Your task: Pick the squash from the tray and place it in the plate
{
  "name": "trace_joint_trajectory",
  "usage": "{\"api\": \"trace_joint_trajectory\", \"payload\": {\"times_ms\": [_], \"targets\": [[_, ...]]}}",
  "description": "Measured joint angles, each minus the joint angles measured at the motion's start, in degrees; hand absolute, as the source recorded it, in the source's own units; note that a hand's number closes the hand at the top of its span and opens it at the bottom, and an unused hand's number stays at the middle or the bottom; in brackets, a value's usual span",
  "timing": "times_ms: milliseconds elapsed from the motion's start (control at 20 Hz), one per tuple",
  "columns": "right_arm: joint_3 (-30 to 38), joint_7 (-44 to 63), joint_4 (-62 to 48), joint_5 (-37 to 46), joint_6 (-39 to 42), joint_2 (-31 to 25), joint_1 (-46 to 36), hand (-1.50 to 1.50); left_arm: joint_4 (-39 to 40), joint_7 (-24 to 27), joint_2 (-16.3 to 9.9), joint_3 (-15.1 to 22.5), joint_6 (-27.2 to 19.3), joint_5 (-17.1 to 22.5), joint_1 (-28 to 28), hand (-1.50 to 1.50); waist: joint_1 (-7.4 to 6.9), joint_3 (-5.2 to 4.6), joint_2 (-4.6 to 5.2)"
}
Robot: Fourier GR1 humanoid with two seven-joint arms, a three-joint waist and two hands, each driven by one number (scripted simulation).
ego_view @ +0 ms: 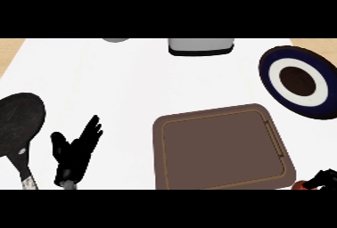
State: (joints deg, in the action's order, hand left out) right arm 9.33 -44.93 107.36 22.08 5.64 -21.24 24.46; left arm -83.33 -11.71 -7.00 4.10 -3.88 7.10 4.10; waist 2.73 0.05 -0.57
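The brown tray [223, 151] lies right of centre with nothing on its surface. A small orange-red piece of the squash [299, 185] shows just past the tray's lower right corner, mostly hidden. My right hand [322, 178] is at the view's bottom right edge, its fingers curled round the squash. The plate [271, 71], navy with a white ring and a dark centre, sits at the upper right, well beyond the hand. My left hand [76, 149] rests open at the lower left, fingers up.
A black pan [20, 122] with a long handle lies at the far left, beside my left hand. A grey and black container [201, 46] stands at the back centre, and a small grey object [116, 39] sits at the back left edge.
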Motion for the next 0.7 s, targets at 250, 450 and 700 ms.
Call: {"api": "trace_joint_trajectory", "payload": {"times_ms": [250,450,700], "targets": [[9.73,0.66,-3.49,-14.32,5.41,-0.87,0.15,1.5,1.21,-0.36,0.47,0.27,0.2,-0.28,-1.86,0.0,-1.33,-0.03,0.36],[15.22,3.58,-11.06,-22.71,9.88,-3.3,-4.42,1.5,0.97,-0.37,0.62,0.62,0.66,-0.44,-1.91,0.0,-2.31,-0.04,0.51],[18.69,6.6,-23.07,-28.13,11.68,-5.94,-14.48,1.5,1.06,-1.13,0.6,0.73,0.8,-1.0,-3.21,0.0,-2.99,-0.01,0.63]]}}
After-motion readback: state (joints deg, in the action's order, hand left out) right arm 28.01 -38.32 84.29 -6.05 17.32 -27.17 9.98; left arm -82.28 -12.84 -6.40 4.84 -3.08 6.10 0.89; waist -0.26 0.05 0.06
